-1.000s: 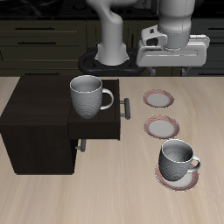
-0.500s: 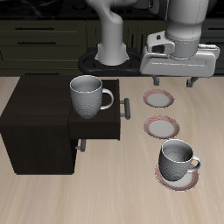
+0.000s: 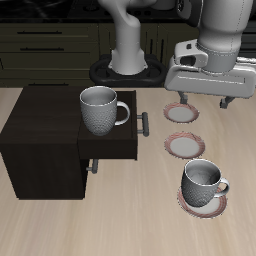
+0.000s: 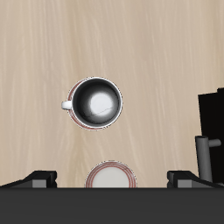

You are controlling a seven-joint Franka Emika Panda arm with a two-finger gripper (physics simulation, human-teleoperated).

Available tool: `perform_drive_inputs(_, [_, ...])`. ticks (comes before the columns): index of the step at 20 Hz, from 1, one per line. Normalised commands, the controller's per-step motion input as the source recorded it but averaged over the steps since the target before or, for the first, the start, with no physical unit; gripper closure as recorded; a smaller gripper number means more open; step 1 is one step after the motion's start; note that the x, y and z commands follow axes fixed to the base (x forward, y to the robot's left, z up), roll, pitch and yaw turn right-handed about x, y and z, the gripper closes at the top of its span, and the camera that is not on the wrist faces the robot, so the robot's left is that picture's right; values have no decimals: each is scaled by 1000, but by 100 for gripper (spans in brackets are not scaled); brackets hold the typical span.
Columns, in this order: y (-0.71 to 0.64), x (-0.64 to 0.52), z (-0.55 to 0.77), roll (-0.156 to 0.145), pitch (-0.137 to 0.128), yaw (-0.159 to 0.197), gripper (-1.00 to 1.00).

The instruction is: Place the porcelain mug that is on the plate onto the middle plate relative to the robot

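The porcelain mug (image 3: 203,182) stands upright on the plate (image 3: 213,207) nearest the table's front edge, handle pointing away from the cabinet. It also shows in the wrist view (image 4: 96,102), seen from above, with its grey inside. The middle plate (image 3: 184,146) is bare and lies between the far plate (image 3: 181,113) and the mug's plate; it shows in the wrist view (image 4: 111,178). My gripper (image 3: 205,97) is open and empty, hanging high above the far and middle plates. Its fingertips (image 4: 39,178) frame the wrist view.
A dark cabinet (image 3: 45,140) with an open drawer (image 3: 115,143) stands beside the plates; its handle (image 3: 145,123) juts toward them. Another grey-white mug (image 3: 100,108) stands on the open drawer. The robot base (image 3: 125,65) is at the back.
The gripper has moved toward the table's front and a little lower, coming over the row of plates. Mugs and plates have not moved.
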Motion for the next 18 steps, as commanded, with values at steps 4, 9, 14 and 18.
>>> perform_drive_inputs(4, [-174,294,-12,-5,3,-22,-100])
perform_drive_inputs(9, [-135,241,-47,-15,-1,12,-100])
perform_drive_inputs(14, [24,80,-114,17,7,1,-100])
perform_drive_inputs(18, [-52,-66,-141,0,-70,11,-100])
